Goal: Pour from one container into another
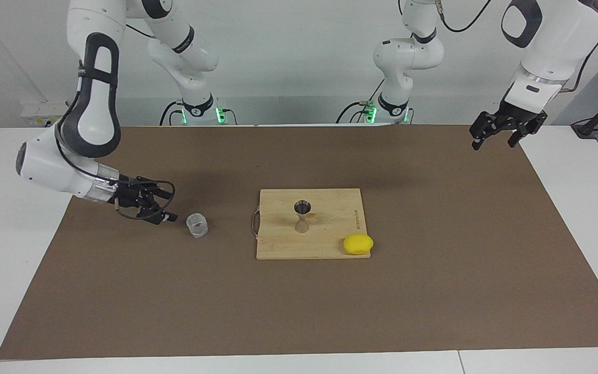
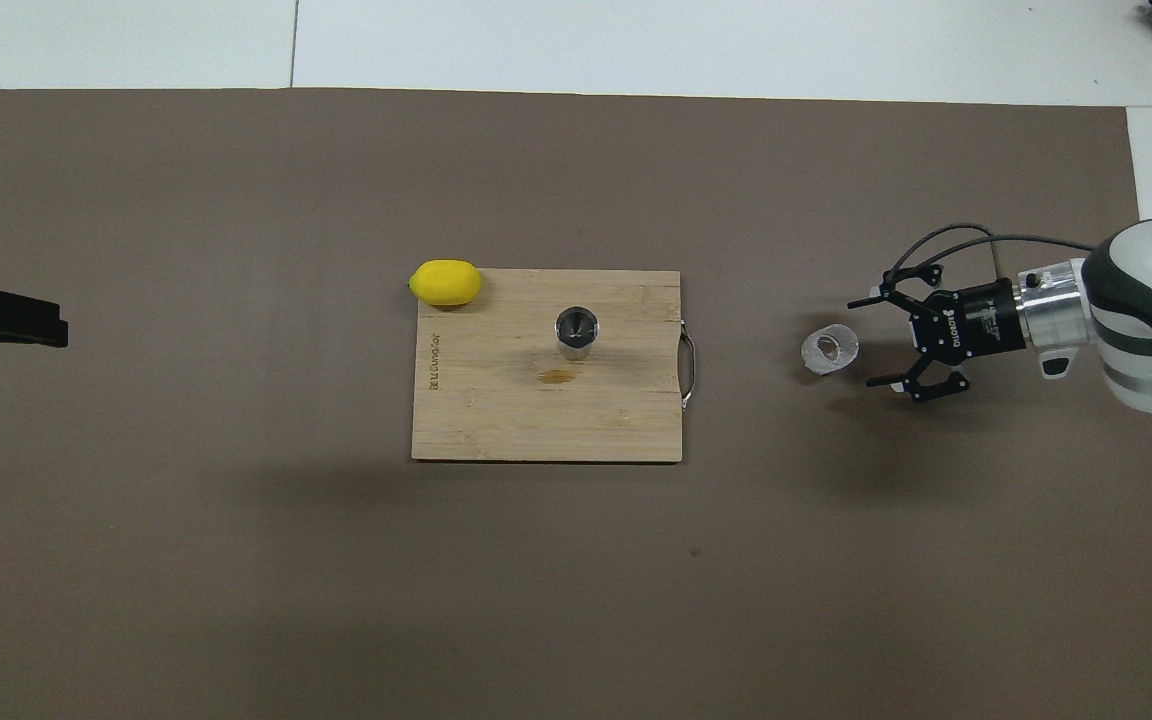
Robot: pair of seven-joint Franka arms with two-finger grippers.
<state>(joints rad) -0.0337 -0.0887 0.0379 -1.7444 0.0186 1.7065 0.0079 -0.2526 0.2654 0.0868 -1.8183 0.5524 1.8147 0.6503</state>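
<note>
Glass tumbler (image 1: 197,225) upright on mat, jigger (image 1: 302,216) upright, right hand (image 1: 165,212) wide open, empty.

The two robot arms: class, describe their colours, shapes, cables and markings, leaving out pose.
Both arms have glossy white rounded shells with dark grey joint panels and black bands. The right black two-finger tool sits on a silvery metal wrist ring, carries small white lettering, and has thin black cables looping around it. The left black two-finger tool has angular linked fingers. Green lights glow at both bases.

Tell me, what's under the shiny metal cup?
The steel jigger stands upright on a wooden cutting board, which lies on the brown mat. A small amber stain shows beside it. The wood right under its foot is covered.
</note>
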